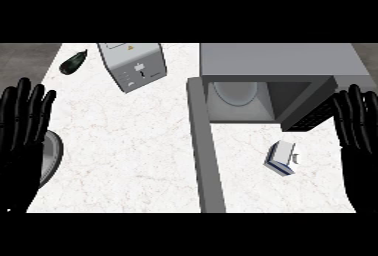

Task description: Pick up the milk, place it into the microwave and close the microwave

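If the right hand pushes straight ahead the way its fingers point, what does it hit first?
Likely the right end of the microwave; the open right hand has its fingers pointing straight at it. Depth is unclear, so it might pass above.

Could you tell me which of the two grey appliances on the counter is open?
The microwave on the right: its door is swung out, cavity exposed; the toaster has no open door.

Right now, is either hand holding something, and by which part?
Nothing is held. The left hand and the right hand are both open, and the milk carton lies on the counter, apart from both.
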### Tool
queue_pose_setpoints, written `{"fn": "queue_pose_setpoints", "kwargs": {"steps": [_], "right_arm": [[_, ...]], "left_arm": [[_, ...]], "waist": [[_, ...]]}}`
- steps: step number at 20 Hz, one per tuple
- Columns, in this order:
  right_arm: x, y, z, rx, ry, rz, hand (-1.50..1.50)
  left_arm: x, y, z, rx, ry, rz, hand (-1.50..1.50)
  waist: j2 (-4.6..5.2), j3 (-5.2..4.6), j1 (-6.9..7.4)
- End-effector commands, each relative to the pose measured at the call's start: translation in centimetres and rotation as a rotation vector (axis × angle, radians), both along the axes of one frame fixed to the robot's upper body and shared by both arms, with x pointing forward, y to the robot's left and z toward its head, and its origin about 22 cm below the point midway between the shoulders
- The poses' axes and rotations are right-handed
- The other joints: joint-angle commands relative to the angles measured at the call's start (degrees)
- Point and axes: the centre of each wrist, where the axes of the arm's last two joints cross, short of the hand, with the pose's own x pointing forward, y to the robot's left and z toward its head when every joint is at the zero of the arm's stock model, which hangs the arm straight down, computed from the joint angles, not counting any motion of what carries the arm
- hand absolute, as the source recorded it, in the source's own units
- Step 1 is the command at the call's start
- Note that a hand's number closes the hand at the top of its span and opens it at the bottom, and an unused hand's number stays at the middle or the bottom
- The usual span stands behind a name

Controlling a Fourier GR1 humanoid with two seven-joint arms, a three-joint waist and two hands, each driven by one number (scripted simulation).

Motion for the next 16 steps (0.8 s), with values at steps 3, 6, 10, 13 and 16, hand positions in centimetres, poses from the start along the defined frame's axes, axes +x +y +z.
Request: {"fn": "queue_pose_setpoints", "kwargs": {"steps": [3, 6, 10, 13, 16], "right_arm": [[0.0, 3.1, 0.3, 0.004, -0.057, -0.098, -1.50], [1.0, 4.4, 1.4, -0.036, -0.120, -0.191, -1.50], [-0.4, 6.0, -0.1, -0.042, 0.014, -0.156, -1.50], [-1.5, 8.3, 1.1, -0.035, 0.022, -0.148, -1.50], [-1.9, 9.1, -0.3, -0.056, 0.045, -0.181, -1.50]], "left_arm": [[-0.3, -0.4, -0.5, -0.021, 0.013, 0.052, -1.50], [1.2, 1.2, -0.5, -0.058, 0.029, 0.109, -1.50], [-3.6, 0.8, -0.7, -0.144, 0.168, 0.136, -1.50], [-3.7, 2.1, 0.4, -0.151, 0.151, 0.145, -1.50], [-5.3, 2.4, 0.5, -0.155, 0.145, 0.145, -1.50]], "waist": [[-0.25, -0.38, -0.17], [-0.17, -0.41, -0.13], [-0.37, -0.37, 0.27], [-0.32, -0.38, 0.01], [-0.29, -0.38, -0.02]]}}
